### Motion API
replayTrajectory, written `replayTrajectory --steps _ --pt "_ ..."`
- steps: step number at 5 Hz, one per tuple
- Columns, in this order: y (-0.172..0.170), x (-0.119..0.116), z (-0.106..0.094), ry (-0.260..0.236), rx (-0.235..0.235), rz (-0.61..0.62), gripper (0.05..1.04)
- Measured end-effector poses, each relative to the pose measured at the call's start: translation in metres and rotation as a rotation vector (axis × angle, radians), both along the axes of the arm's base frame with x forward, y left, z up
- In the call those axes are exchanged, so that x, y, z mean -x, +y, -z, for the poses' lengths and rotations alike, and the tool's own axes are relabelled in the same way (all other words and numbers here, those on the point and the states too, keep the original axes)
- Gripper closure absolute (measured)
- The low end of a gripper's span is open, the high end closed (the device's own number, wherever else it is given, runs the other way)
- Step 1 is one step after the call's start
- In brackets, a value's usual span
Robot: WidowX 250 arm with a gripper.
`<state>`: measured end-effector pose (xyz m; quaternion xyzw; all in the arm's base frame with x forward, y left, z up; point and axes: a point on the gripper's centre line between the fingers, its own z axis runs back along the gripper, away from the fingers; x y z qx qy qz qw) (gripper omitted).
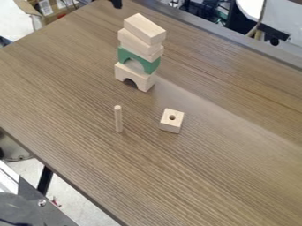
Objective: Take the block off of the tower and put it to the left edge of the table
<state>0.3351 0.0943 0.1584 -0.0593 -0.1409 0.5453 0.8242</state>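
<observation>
Under everything, the table [224, 176]: wood-topped, carrying every piece; we take its lower-left side as the likely goal, though the upper-left side could be meant.
Tower [138, 53]: stands toward the far part, its flat and arched pieces stacked so each rests on the one below.
Top block [144, 28]: the one we judge is wanted, since nothing weighs on it; it lies flat, slightly skewed, still on the tower.
Plain layer [137, 45]: under the top block, a bit askew, so we would lift straight up rather than drag.
Bottom arch [134, 76]: legs down, its flat back giving the rest a seat.
Green arch [139, 58]: also legs down, bridging between bottom arch and plain layer.
Holed block [171, 121]: apart from the tower, hole facing up.
Peg [118, 118]: upright on its end, near the holed block; we would steer around it, as it could tip easily.
Hand [116, 3]: at the top edge, beyond the tower; we cannot tell whether it is spread or pressed together.
</observation>
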Motion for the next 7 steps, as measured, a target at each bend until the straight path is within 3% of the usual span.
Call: replayTrajectory --steps 7 --pt "-0.01 -0.005 0.029 0.055 -0.049 -0.031 0.117"
